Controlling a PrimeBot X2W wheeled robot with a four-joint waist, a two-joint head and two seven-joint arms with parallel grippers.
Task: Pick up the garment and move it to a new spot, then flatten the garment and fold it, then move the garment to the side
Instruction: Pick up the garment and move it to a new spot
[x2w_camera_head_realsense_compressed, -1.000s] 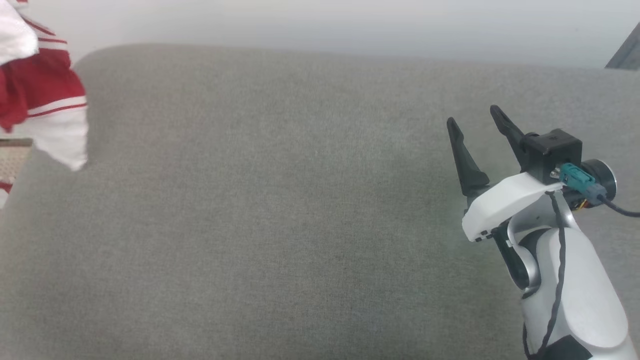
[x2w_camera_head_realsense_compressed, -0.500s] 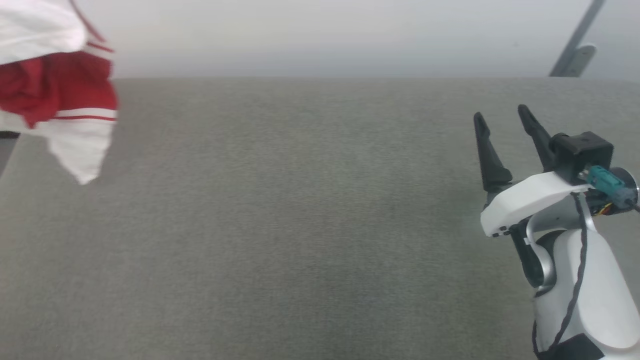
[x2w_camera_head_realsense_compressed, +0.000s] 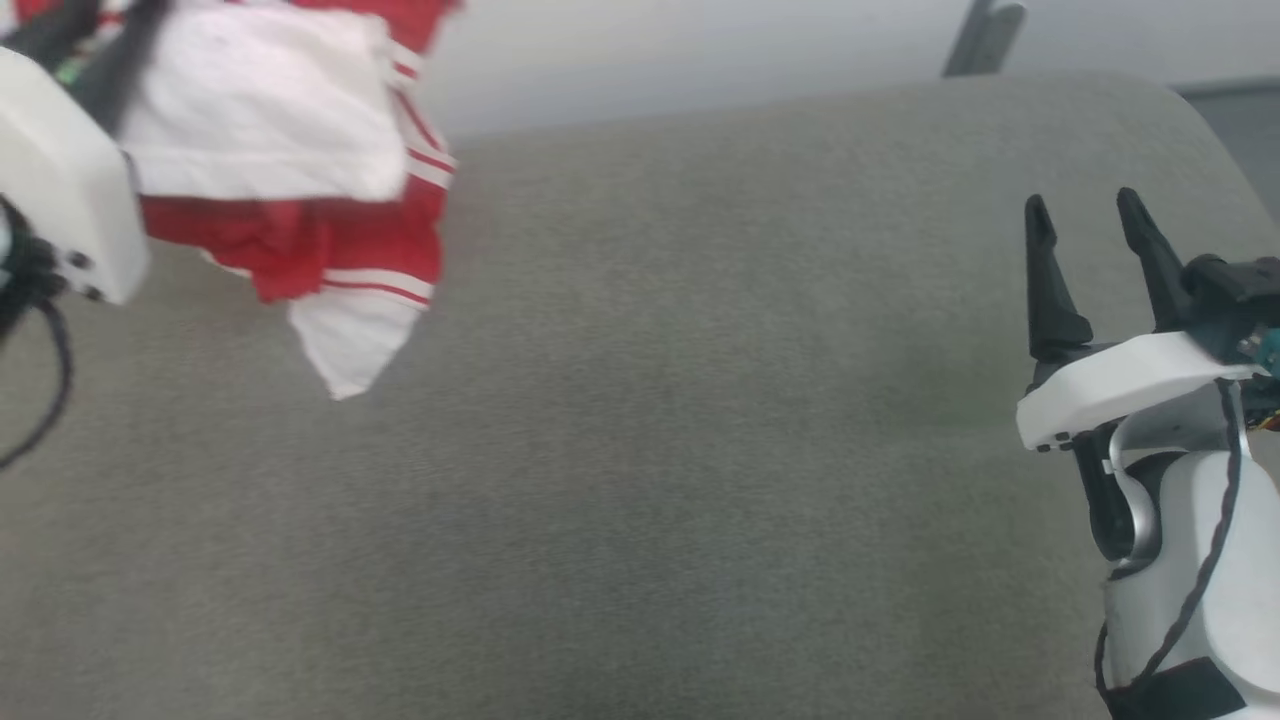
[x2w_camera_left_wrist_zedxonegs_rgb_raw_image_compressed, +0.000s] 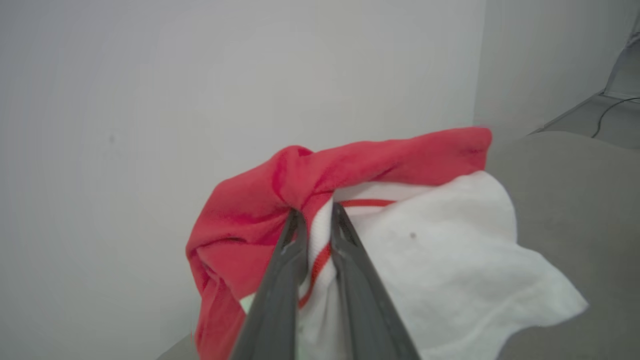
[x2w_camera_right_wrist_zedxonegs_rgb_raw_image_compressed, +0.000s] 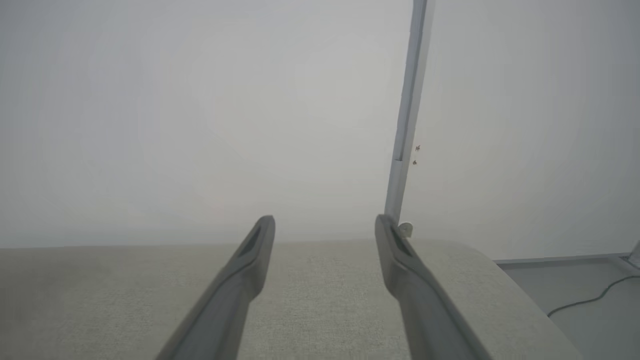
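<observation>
The robot's left hand (x2w_camera_left_wrist_zedxonegs_rgb_raw_image_compressed: 314, 216) grips the garment (x2w_camera_head_realsense_compressed: 290, 160), its two dark fingers (x2w_camera_left_wrist_zedxonegs_rgb_raw_image_compressed: 280, 280) pinched narrow on a white fold edged with red stripe trim, as the left wrist view shows. The bunched red-and-white top hangs at the upper left of the head view, over the far left part of the grey fabric-covered table (x2w_camera_head_realsense_compressed: 650, 450), with one white sleeve end dangling toward the surface. On the right, the right hand (x2w_camera_head_realsense_compressed: 1087, 215) hovers over the table, fingers spread apart with nothing between them. A pale wall (x2w_camera_right_wrist_zedxonegs_rgb_raw_image_compressed: 200, 100) rises behind, crossed by a grey upright strip (x2w_camera_right_wrist_zedxonegs_rgb_raw_image_compressed: 407, 115).
</observation>
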